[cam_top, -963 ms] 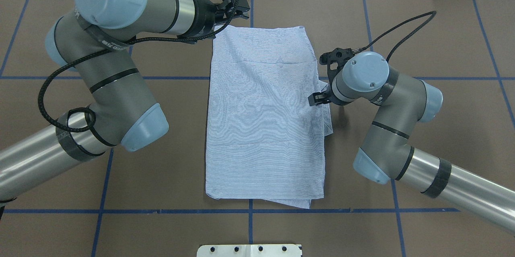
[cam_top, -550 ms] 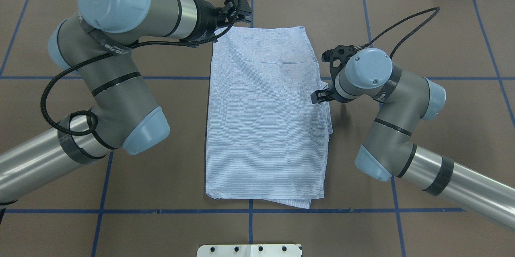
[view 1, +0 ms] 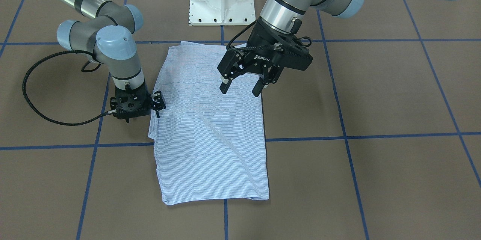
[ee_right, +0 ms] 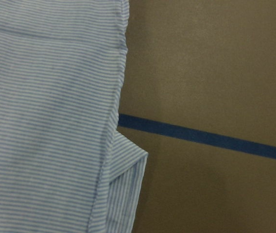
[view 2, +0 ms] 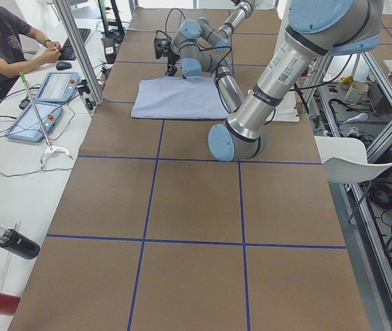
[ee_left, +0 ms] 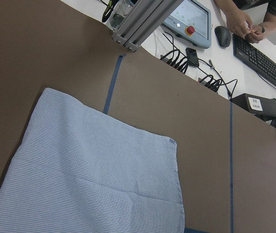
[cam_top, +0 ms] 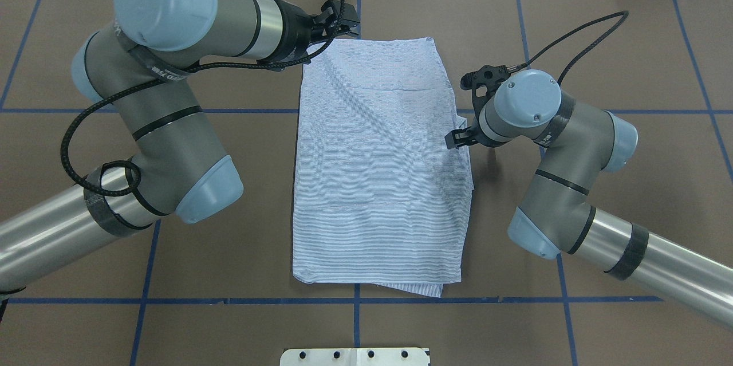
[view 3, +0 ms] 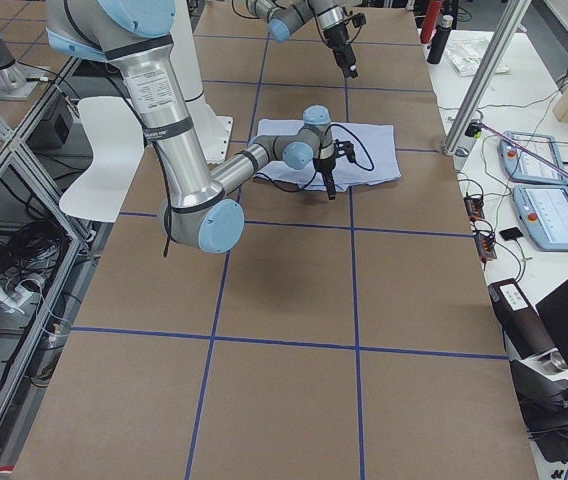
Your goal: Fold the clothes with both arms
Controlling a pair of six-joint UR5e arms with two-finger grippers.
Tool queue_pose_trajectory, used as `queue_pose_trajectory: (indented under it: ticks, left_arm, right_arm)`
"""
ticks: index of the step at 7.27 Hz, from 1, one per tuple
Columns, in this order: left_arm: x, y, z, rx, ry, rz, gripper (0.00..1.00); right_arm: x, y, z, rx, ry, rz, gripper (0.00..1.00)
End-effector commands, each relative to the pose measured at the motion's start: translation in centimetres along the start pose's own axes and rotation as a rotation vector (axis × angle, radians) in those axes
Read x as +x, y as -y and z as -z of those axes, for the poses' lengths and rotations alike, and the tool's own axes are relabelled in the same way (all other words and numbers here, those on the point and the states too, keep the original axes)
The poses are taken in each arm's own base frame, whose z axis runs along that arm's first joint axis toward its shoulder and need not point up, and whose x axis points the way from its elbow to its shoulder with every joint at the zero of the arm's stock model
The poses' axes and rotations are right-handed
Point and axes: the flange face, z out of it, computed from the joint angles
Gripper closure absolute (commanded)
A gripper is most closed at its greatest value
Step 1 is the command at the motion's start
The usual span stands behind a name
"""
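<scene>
Shirt (view 1: 210, 138) lies folded; front camera best shows left fingers (view 1: 224, 86) spread; right fingers' (view 1: 158, 99) spacing unclear.

The shirt (cam_top: 378, 171) is thin, matt woven cloth, softly creased. The desk (cam_top: 630, 200) wears a matt brown, paper-like cover, marked with smooth blue tape (cam_top: 246, 110). The left arm (cam_top: 51, 228) and right arm (cam_top: 676, 263) show satin metal tubes, smooth blue plastic caps (cam_top: 163, 2) and braided black cables (cam_top: 63, 145).

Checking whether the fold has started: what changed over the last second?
Little. The left pincer, open and empty, barely moved near the shirt's far left corner. The right pincer edged slightly to the robot's right at the shirt's right edge. No grasp or release shows. The shirt lies flat as before.
</scene>
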Motion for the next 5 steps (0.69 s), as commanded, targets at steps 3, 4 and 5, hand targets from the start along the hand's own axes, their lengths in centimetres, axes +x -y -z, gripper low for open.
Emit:
queue_pose_trajectory:
  ticks: [3, 4, 5]
  left_arm:
    - [0.0, 0.0, 0.0, 0.0, 0.0, 0.0, 0.0]
    - [0.0, 0.0, 0.0, -0.002, 0.0, 0.0, 0.0]
    - [0.0, -0.1, 0.0, -0.003, 0.0, 0.001, 0.0]
  right_arm:
    - [-2.0, 0.2, 0.4, 0.008, 0.018, 0.013, 0.0]
    - [-1.7, 0.1, 0.2, -0.002, 0.006, 0.01, 0.0]
    - [-1.5, 0.0, 0.1, -0.015, -0.011, 0.006, 0.0]
